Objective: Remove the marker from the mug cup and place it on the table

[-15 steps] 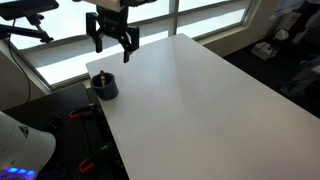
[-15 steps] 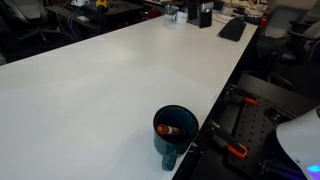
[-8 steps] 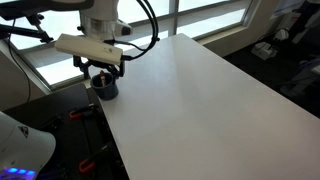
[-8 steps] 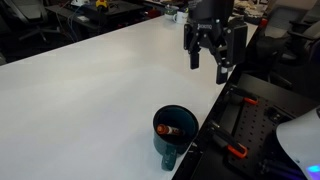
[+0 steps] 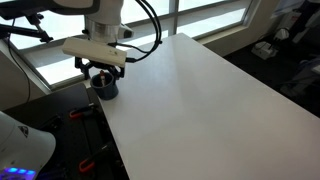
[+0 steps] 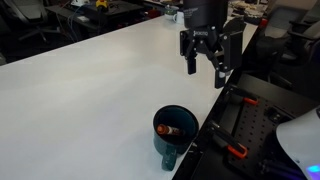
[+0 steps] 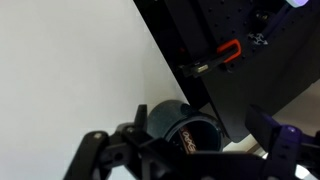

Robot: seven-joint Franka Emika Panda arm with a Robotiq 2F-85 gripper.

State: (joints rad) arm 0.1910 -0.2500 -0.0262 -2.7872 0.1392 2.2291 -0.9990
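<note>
- The gripper (image 6: 206, 68) is seen hovering above the tabletop (image 6: 90, 90), its fingers (image 6: 190, 62) spread apart with nothing held between them.
- The marker (image 6: 170, 130) is found inside the mug cup (image 6: 176, 142), leaning against its wall.
- The mug cup is set near the tabletop's edge, and in the wrist view it is framed between the fingers.
</note>
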